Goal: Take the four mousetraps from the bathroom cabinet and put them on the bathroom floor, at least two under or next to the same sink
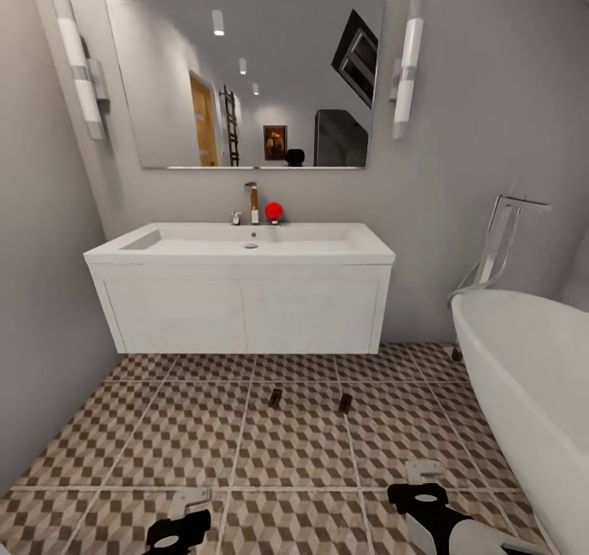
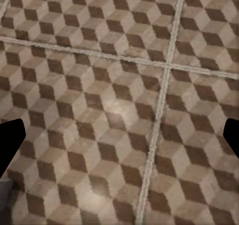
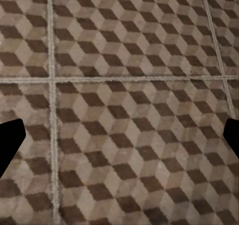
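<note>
Two mousetraps, small and brown, lie on the bathroom floor (image 1: 294, 448) in front of the white sink unit (image 1: 241, 281). One mousetrap (image 1: 276, 397) is near the middle, the other mousetrap (image 1: 345, 403) to its right. My left gripper (image 1: 190, 502) and right gripper (image 1: 425, 471) hang low at the near edge, well short of the traps. In the left wrist view the left gripper (image 2: 119, 140) is open over bare tiles. The right gripper (image 3: 119, 140) is open too, with nothing between its fingers. The cabinet is in view.
A white bathtub (image 1: 532, 375) with a tall chrome tap (image 1: 503, 240) fills the right side. Grey walls close the left and back. A mirror (image 1: 245, 84) hangs above the sink, and a red ball (image 1: 273, 209) sits by the faucet (image 1: 252, 201).
</note>
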Controlling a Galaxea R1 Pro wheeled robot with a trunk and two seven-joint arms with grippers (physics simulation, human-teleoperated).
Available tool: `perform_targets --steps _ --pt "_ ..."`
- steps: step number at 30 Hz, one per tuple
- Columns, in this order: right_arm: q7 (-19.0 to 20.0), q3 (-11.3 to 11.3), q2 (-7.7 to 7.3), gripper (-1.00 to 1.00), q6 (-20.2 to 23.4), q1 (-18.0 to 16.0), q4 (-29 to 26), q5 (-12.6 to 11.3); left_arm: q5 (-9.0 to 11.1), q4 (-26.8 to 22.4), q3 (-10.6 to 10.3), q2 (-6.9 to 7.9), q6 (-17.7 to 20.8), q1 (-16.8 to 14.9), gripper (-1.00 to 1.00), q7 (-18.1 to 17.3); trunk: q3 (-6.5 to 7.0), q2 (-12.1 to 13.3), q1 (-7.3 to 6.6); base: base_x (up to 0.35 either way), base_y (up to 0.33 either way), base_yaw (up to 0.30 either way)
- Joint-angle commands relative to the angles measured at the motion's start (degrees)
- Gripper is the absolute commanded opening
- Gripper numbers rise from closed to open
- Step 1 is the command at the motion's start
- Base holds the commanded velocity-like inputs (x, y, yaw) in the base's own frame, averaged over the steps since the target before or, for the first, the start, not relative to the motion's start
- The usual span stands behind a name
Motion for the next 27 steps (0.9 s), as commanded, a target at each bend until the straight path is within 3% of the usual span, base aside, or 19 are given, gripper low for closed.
perform_targets --steps 1,12,27 --pt "-0.19 -0.50 -0.02 1.00 -0.29 -0.06 0.18 0.51 0.47 0.05 -0.48 -0.05 -0.17 0.03 1.00 0.18 0.13 0.39 -0.24 0.000 0.000 0.000" --pt "-0.29 -0.50 0.10 1.00 0.07 -0.05 0.18 0.49 0.46 0.00 -0.42 -0.19 -0.18 0.25 1.00 0.17 2.10 4.80 -2.65 0.000 0.000 0.000" --pt "-0.33 -0.50 0.53 1.00 0.12 -0.05 0.18 0.49 0.57 0.02 -0.41 -0.34 -0.10 0.27 1.00 0.17 2.46 5.60 -3.09 0.000 0.000 0.000"
